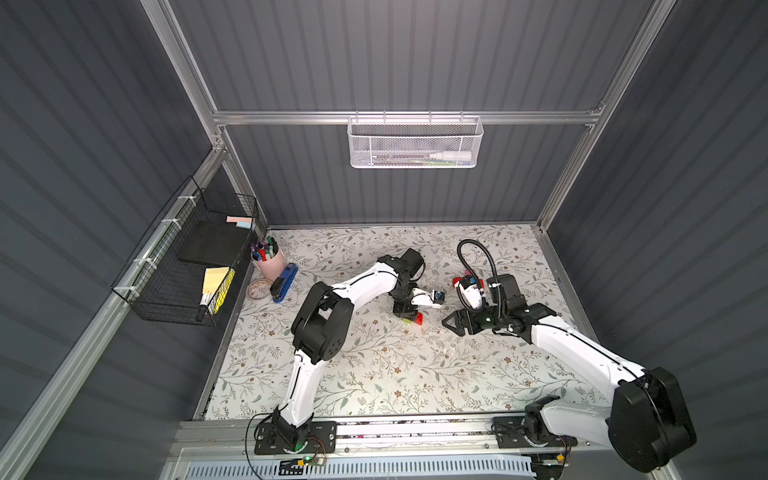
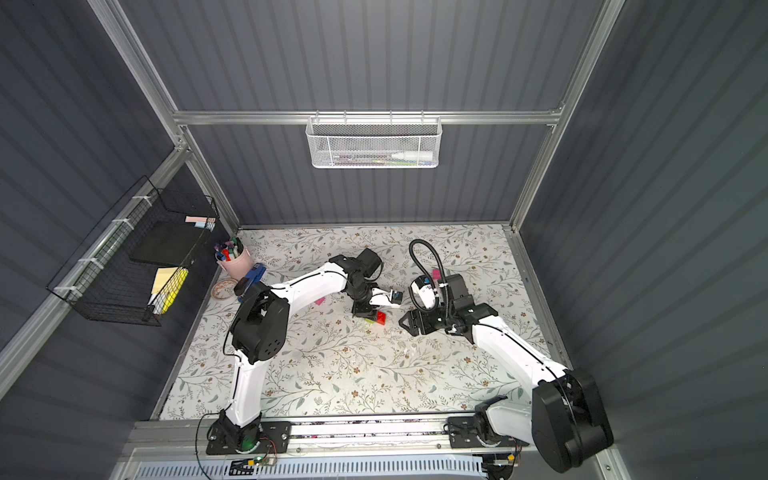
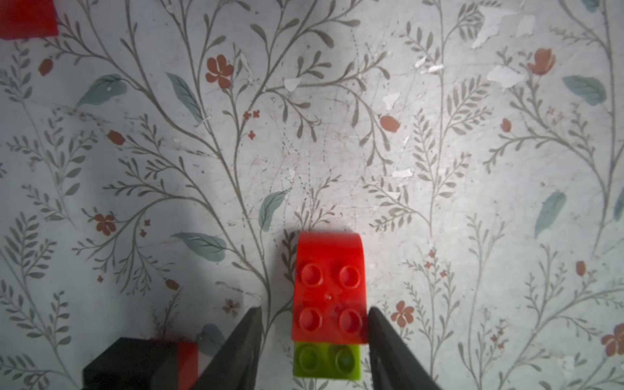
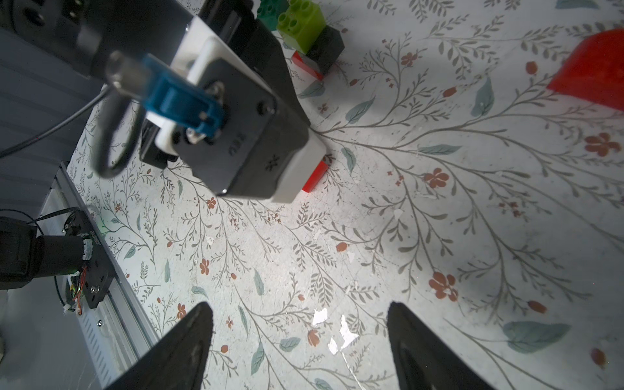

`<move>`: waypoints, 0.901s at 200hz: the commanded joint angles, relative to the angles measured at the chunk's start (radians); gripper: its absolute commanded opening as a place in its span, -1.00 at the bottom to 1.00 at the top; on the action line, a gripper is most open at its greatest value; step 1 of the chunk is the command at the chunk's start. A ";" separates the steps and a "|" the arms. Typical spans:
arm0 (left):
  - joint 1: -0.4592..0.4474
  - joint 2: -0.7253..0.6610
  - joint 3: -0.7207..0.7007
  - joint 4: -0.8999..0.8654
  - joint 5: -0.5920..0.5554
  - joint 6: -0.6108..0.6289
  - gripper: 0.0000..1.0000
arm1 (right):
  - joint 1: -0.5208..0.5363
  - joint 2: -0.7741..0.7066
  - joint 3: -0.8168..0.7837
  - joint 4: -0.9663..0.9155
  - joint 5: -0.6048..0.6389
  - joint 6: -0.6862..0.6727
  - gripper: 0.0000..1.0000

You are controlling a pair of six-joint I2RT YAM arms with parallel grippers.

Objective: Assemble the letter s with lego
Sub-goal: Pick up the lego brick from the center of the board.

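A red lego brick [image 3: 329, 287] lies studs-up on the floral table, stacked on a lime green brick [image 3: 326, 359] whose end sticks out from under it. My left gripper [image 3: 314, 312] is open and straddles the red brick; one finger is close against its side, the other stands a gap away. In both top views this pair [image 1: 419, 318] [image 2: 380, 318] shows just under the left gripper [image 1: 409, 313]. A cluster of lime [image 4: 300, 20], dark green, black [image 4: 326, 45] and red bricks stands close by. My right gripper [image 4: 300, 310] [image 1: 449, 323] is open over bare table, empty.
A big red sloped brick [image 4: 597, 71] lies off to one side, and pink bricks [image 2: 435, 274] [image 2: 319, 300] lie apart. A pink cup of markers [image 1: 268, 259], a blue stapler [image 1: 284, 282] and a tape roll [image 1: 257, 289] stand at the back left. Wire baskets hang on the walls.
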 commanded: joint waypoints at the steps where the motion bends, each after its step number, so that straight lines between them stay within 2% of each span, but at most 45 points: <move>1: 0.008 0.023 0.017 -0.045 -0.007 0.000 0.09 | -0.005 -0.017 0.027 -0.018 -0.010 -0.011 0.67; 47: 0.008 0.035 0.007 -0.055 -0.003 -0.003 0.12 | -0.004 -0.016 0.032 -0.015 -0.016 -0.012 0.67; 85: 0.008 0.053 0.019 -0.051 -0.013 -0.005 0.07 | -0.005 -0.010 0.034 -0.014 -0.024 -0.012 0.67; 146: 0.010 0.066 0.032 -0.062 -0.023 -0.005 -0.22 | -0.006 -0.007 0.031 -0.012 -0.022 -0.012 0.67; 180: 0.010 0.048 0.035 -0.065 0.008 -0.012 -0.42 | -0.006 -0.005 0.031 -0.011 -0.025 -0.012 0.67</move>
